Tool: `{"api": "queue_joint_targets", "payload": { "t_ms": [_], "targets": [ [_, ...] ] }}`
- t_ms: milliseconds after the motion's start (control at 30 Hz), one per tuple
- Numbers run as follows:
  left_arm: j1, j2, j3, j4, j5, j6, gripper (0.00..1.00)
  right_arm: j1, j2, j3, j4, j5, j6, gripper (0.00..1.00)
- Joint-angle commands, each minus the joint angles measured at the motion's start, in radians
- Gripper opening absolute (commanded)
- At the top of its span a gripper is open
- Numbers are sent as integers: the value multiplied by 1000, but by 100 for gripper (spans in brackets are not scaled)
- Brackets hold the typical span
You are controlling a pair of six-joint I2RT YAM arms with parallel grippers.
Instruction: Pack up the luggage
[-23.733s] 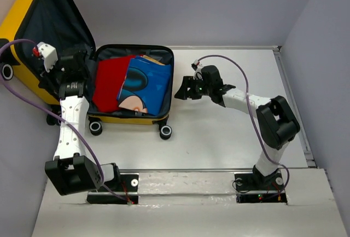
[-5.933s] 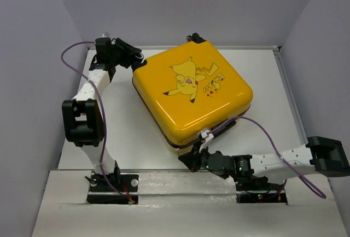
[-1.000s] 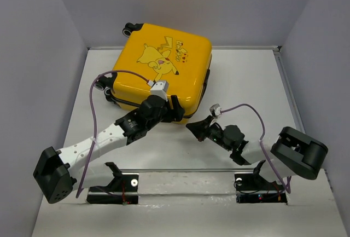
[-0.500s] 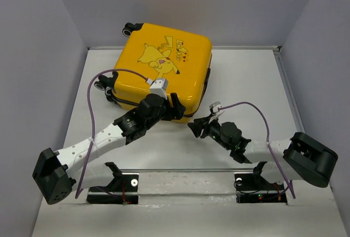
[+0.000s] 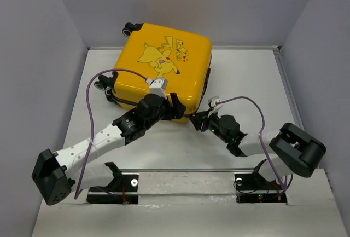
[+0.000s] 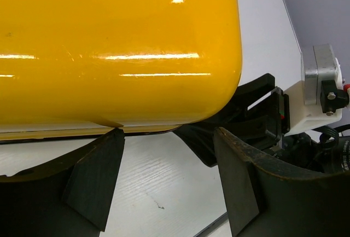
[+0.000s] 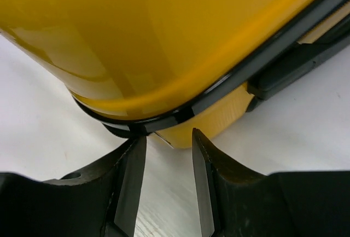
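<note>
The luggage [image 5: 164, 62] lies flat and closed at the back of the table, yellow shell with the cartoon print facing up. My left gripper [image 5: 179, 111] sits at its near edge, open, with only bare table between the fingers [image 6: 93, 177] and the yellow shell [image 6: 120, 45] just beyond the tips. My right gripper [image 5: 199, 121] is at the near right corner, open, its fingertips [image 7: 205, 182] right below the black zipper trim [image 7: 219, 92] and gripping nothing. The left wrist view also shows the right gripper [image 6: 262, 119] close beside my left one.
Black-and-white caster wheels [image 5: 129, 28] stick out at the luggage's far left side. A black handle [image 5: 208, 78] runs along its right side. Grey walls close in the white table [image 5: 251, 78] on the left, back and right. A purple cable [image 5: 104, 84] loops over the left arm.
My right gripper has opened from shut and moved up and left to the luggage's near right corner. The left arm and the luggage have barely moved in the last second.
</note>
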Motion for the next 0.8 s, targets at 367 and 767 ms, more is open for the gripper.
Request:
{"api": "queue_joint_targets", "payload": {
  "t_ms": [367,767],
  "targets": [
    [5,-1,5,153,-41,5,78,-2,165,34,529,-40,115,7],
    [5,139,135,214,-51,53,78,209,134,-51,410,14,178,7]
  ]
}}
